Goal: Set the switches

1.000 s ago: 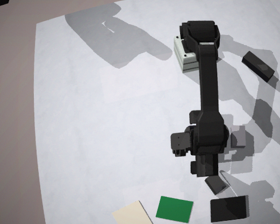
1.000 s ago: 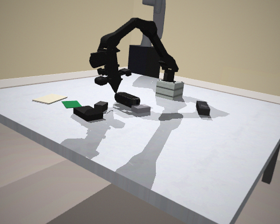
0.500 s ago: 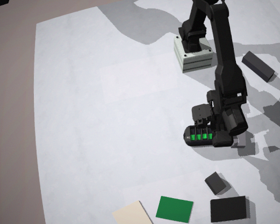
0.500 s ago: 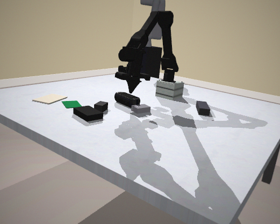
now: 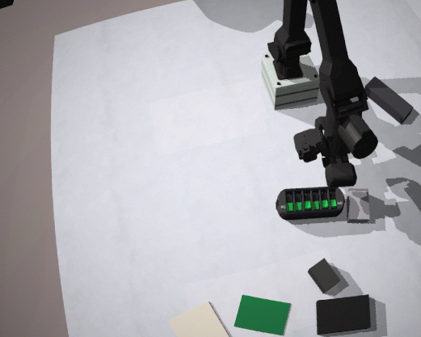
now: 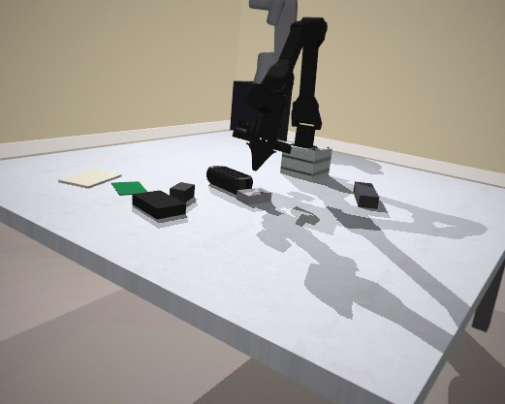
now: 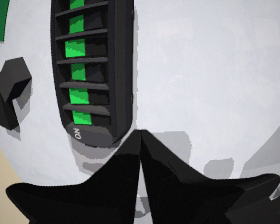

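The dark grey controller unit (image 5: 312,215) (image 6: 229,179) (image 7: 121,75) sits flat on its base on the bench, switches up. Six rockers with green ends show in the top view; the wrist view cuts off the unit's far end. The green patches differ a little in width and position, but I cannot tell each rocker's tilt for certain. The label underneath is hidden. My gripper (image 6: 256,168) (image 7: 140,135) is shut and empty. Its tips are above the bench, beside the unit's near end in the wrist view, not seen touching it. In the top view the fingertips are hidden under the wrist.
A grey block (image 5: 358,206) (image 6: 254,196) lies close beside one end of the unit. A small dark block (image 5: 324,275) (image 6: 182,192), a larger black block (image 5: 343,314) (image 6: 159,204), a green plate (image 5: 263,314) (image 6: 129,188) and a cream plate (image 5: 199,320) (image 6: 90,178) lie farther off. A long dark block (image 5: 389,99) (image 6: 365,195) lies near the arm's base.
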{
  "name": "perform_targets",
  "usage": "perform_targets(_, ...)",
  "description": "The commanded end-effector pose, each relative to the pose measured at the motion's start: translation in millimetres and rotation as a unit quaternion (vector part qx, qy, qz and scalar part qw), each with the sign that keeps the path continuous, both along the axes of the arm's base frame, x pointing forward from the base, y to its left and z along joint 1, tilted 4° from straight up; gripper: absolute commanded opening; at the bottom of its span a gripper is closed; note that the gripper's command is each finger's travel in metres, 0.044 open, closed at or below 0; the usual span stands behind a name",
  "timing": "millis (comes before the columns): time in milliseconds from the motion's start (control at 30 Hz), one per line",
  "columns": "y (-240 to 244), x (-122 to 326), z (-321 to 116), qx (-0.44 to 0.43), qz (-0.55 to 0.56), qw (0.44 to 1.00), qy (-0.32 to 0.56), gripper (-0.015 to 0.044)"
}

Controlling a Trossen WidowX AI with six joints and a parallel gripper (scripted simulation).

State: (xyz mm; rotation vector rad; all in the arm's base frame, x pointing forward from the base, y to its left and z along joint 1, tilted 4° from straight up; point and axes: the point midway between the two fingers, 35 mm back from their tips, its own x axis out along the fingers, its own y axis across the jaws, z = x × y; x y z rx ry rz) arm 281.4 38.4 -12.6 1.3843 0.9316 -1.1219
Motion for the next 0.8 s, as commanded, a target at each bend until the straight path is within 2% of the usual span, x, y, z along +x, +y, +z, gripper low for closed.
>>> perform_targets(0,3.3,-0.8,0.0,-0.006,0.000,1.000,-0.006,0.0000)
perform_targets(200,2.9,-0.4,0.1,-0.004,0.002,1.000,-0.004,0.0000)
perform_targets(767,6.4,61.3,33.7,-0.071,-0.013,0.987,0.145,0.0440)
